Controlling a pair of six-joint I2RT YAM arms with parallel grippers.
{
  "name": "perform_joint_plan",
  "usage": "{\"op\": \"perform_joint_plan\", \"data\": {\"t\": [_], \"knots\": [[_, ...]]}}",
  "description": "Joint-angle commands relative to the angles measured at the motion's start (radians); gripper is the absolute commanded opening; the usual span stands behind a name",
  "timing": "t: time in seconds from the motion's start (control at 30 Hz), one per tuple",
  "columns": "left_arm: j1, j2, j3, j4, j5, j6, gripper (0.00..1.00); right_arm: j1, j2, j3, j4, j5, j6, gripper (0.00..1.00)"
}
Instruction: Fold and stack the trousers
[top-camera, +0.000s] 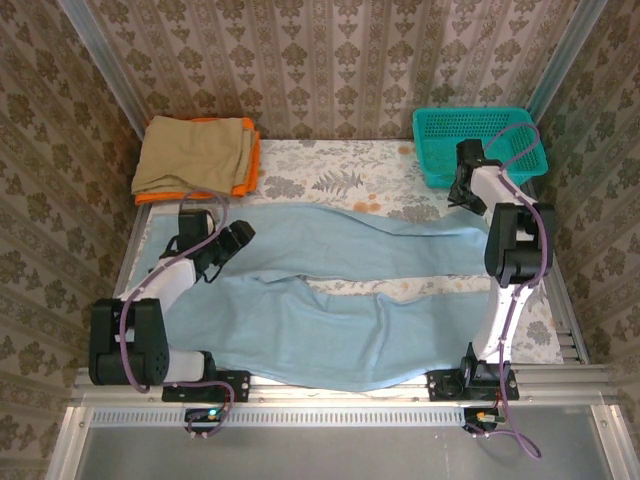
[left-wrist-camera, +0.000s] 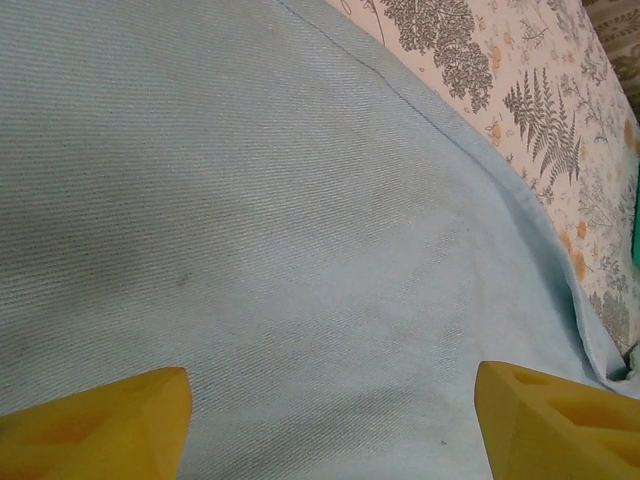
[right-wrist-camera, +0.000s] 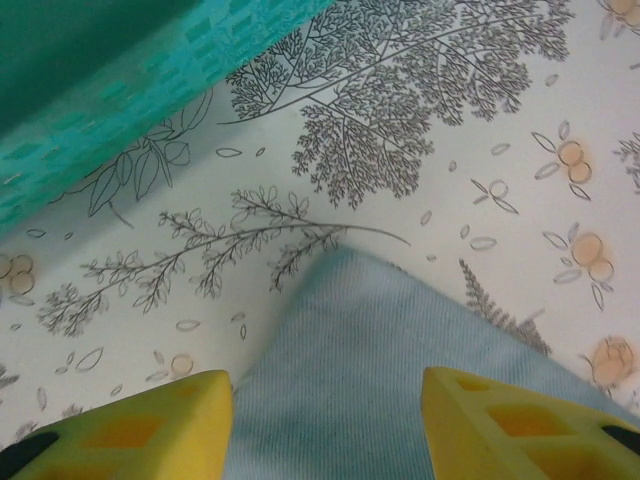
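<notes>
While both claws stand unladen, the item is entered thus: trousers (top-camera: 340, 320), one pair, pale blue, soft woven cloth, laid flat along the flowered tabletop (top-camera: 330, 165), waist toward the left, two legs running right with a strip of tabletop between them. Handling, by judgement: light and limp, no stiffness; will drape and drag, and may slip from a thin pinch. Best holds: hem corners and waist edge. Left claw (left-wrist-camera: 333, 405): jaws wide, poised over plain cloth near the waist end, holding nothing. Right claw (right-wrist-camera: 328, 400): jaws parted, holding nothing, straddling the far leg's hem corner, near a teal basket (right-wrist-camera: 100, 90).
</notes>
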Motion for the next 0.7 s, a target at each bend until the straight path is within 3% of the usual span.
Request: {"op": "perform_joint_plan", "data": {"t": [0.0, 0.27, 0.37, 0.6, 0.67], "knots": [[-0.006, 0.019, 0.027, 0.024, 0.009, -0.001, 0.74, -0.006, 0.064, 0.05, -0.057, -0.003, -0.052, 0.56], [-0.009, 0.03, 0.03, 0.02, 0.008, 0.005, 0.73, -0.037, 0.189, 0.167, -0.184, -0.131, -0.086, 0.56], [-0.009, 0.028, 0.033, 0.012, 0.008, 0.011, 0.72, -0.048, 0.257, 0.245, -0.296, -0.158, -0.111, 0.43], [-0.012, 0.015, 0.027, 0.019, 0.005, 0.009, 0.71, -0.091, 0.153, 0.08, -0.237, -0.202, -0.113, 0.47], [-0.013, 0.018, 0.027, 0.024, 0.005, 0.007, 0.71, -0.093, 0.093, -0.019, -0.144, -0.193, -0.113, 0.48]]}}
